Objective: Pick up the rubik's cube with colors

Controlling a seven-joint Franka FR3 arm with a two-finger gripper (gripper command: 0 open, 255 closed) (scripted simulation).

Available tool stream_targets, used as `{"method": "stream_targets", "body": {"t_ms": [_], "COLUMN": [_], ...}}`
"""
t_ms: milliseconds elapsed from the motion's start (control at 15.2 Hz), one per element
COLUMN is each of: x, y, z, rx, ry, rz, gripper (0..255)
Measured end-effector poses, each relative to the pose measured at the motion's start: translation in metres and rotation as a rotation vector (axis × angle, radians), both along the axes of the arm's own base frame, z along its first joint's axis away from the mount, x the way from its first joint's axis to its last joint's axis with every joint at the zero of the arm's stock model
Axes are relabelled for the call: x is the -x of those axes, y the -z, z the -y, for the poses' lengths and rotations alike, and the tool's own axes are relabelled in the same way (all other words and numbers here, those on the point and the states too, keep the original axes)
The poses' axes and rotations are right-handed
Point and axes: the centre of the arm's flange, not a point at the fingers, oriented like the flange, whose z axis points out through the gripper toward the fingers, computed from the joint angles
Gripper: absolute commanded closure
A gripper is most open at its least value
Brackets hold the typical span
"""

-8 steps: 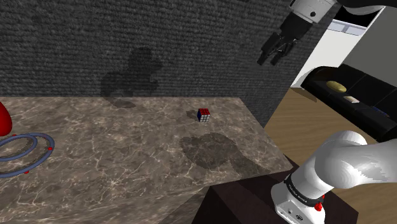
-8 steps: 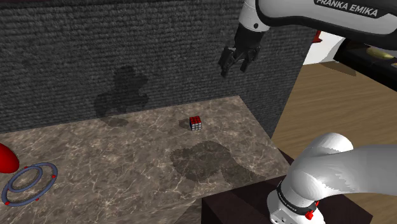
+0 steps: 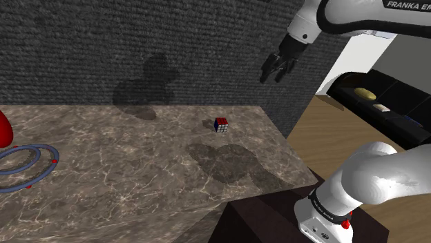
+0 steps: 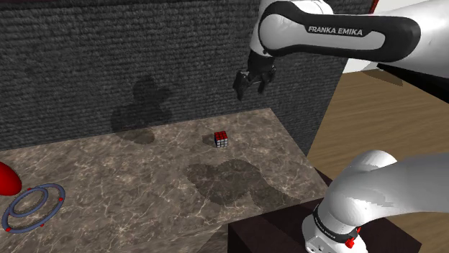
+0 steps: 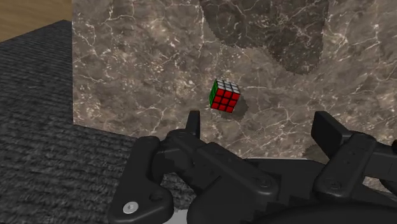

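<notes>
The rubik's cube sits on the brown marbled tabletop, towards the far edge and not far from the dark grey textured wall behind it. It rests flat and alone, well apart from everything else on the surface. In the wrist view its faces show red, green and white squares.

The gripper hangs high in the air in front of the wall, well above the tabletop. In the shoulder view it is up and to the right of the cube, at the end of the white arm, which comes in from the upper right. Its fingers stand apart, open wide, with nothing between them and nothing held. In the wrist view the cube lies beyond the fingertips on the marble, closer to one finger than to the other and touching neither.

A broad soft shadow of the arm lies on the tabletop just in front of the cube, and a second shadow falls on the wall. At the shoulder view's far left lie a blue ring toy with small red beads and, beside it, part of a red object cut by the edge of the view. The arm's base stands on a dark stand at the lower right, past the tabletop's corner. Beyond it are a wooden floor and a black sofa.
</notes>
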Motion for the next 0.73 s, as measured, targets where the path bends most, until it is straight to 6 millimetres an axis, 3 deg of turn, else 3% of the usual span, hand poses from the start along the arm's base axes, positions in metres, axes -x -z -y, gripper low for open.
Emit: {"method": "stream_targets", "body": {"t_ms": [726], "x": [-0.088], "y": [0.117], "z": [-0.006], "rx": [0.024], "ry": [0.039], "rz": [-0.071], "gripper": [0]}}
